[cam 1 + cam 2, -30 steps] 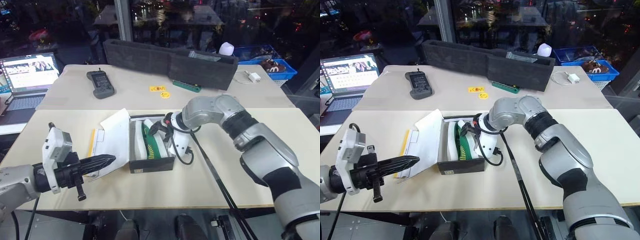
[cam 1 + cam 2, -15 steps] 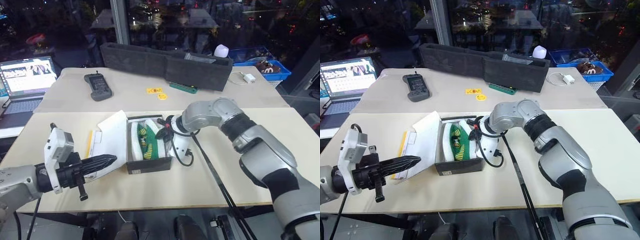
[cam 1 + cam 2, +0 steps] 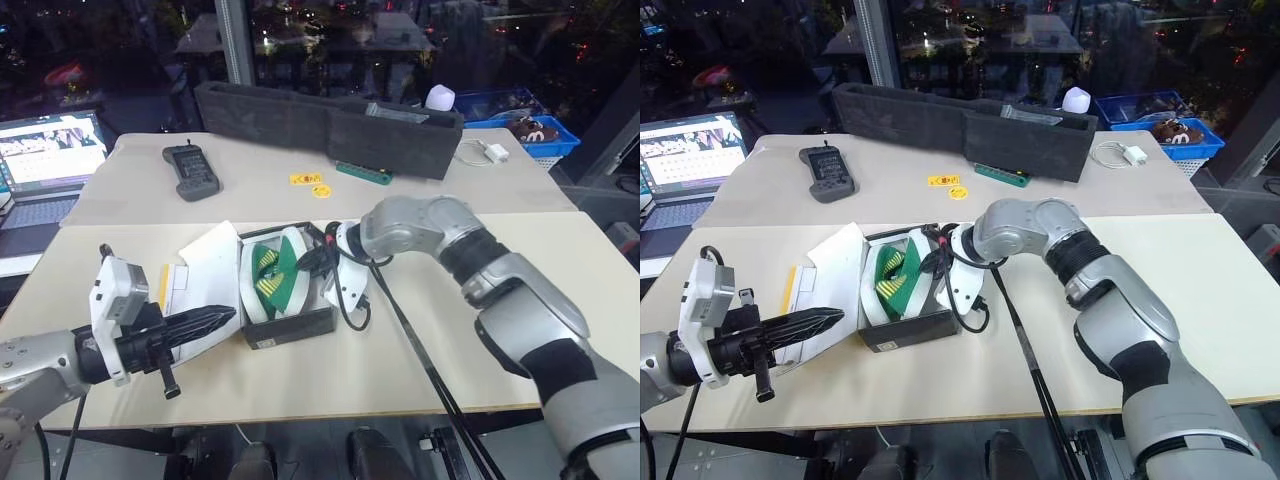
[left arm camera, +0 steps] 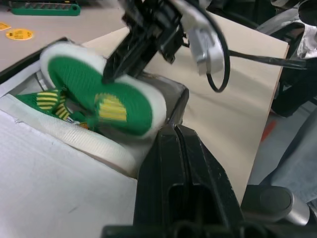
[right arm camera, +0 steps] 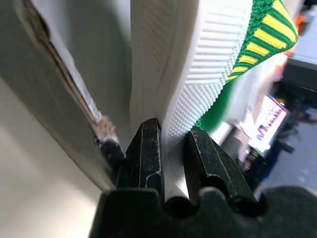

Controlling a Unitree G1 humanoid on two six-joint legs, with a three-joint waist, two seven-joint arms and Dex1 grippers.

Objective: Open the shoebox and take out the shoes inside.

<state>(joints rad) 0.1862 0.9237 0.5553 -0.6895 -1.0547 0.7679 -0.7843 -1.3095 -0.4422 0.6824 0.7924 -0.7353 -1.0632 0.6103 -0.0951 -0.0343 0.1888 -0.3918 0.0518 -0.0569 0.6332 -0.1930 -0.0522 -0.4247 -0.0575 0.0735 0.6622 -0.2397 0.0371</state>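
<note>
Now, shoebox (image 3: 290, 325): sitting open on the near bench (image 3: 400, 360), its dark side facing the camera and its lid (image 3: 205, 265) lying flapped out flat beside it, white inside up.
Shoes: two green shoes with yellow stripes and white soles are showing; one shoe (image 3: 275, 275) is tilting up on edge above the box, the other shoe (image 4: 49, 101) is lying low inside against the box wall.
Black foam tray (image 3: 330, 115): standing along the far bench; whatever is lying in it is too dark to make out.
Blue basket (image 3: 535, 135): sitting at the far right, holding something brown and white that cannot be told.
Hard to see: the raised shoe is hiding most of the box floor, and its outline is blurring in the left wrist view.
Right gripper (image 3: 312, 262): reaching into the box, its fingers (image 5: 148, 148) standing narrow and pinching the white sole edge of the raised shoe.
Left gripper (image 3: 215, 320): hovering just beside the lid and the near end of the box, fingers pressed fully together, holding nothing.
Other things: a laptop (image 3: 45, 160), a black handset (image 3: 190, 170), yellow stickers (image 3: 310, 183) and a green strip (image 3: 362, 174) are lying on the far bench.
</note>
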